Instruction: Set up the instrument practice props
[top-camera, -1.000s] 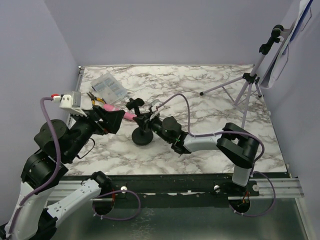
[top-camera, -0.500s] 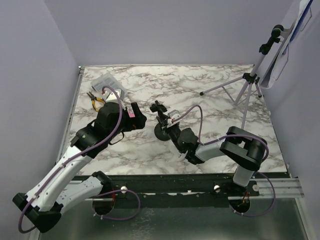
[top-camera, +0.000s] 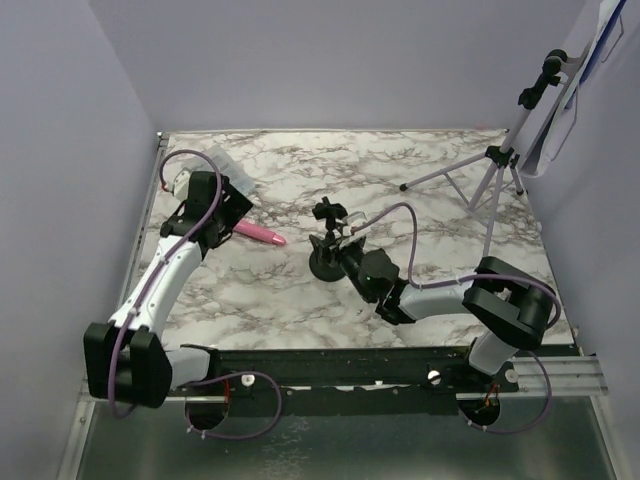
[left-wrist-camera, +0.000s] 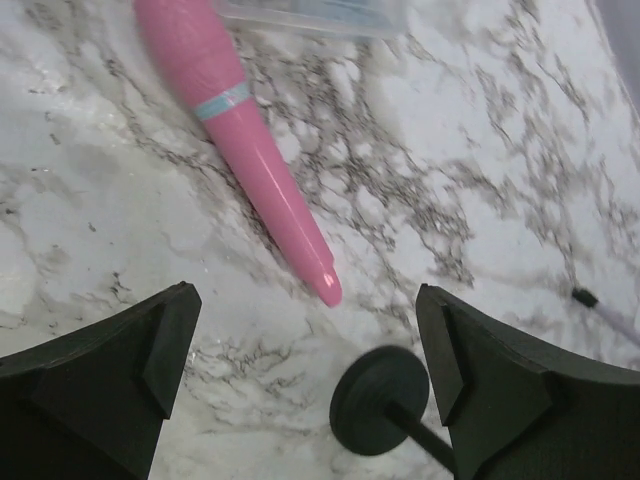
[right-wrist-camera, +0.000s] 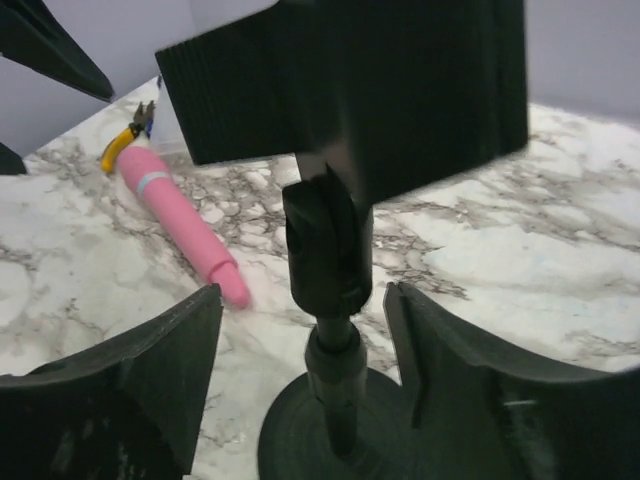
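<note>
1. Music stand (top-camera: 556, 100): it stands upright on its tripod at the far right corner of the desk (top-camera: 400, 160). Sheet-music pages (top-camera: 603, 30) appear to rest on it, though the frame edge cuts them off. You may judge this part done.
2. Mic stand (top-camera: 326, 262): it is upright on its round base near the middle of the desk, and the clip at its top is empty.
3. Right gripper (right-wrist-camera: 305, 340): its jaws are apart, one on either side of the stand's post, clamped on nothing.
4. Pink microphone (top-camera: 258, 234): it lies flat on the desk, left of the mic stand and apart from it. Its thick end points toward the clear compartment box (top-camera: 225, 163) and the pliers (right-wrist-camera: 125, 140).
5. Left gripper (left-wrist-camera: 305, 320): it is spread wide and empty, hovering over the microphone's thick end.
6. Remaining, as you may judge: lift the microphone and seat it in the clip.
</note>
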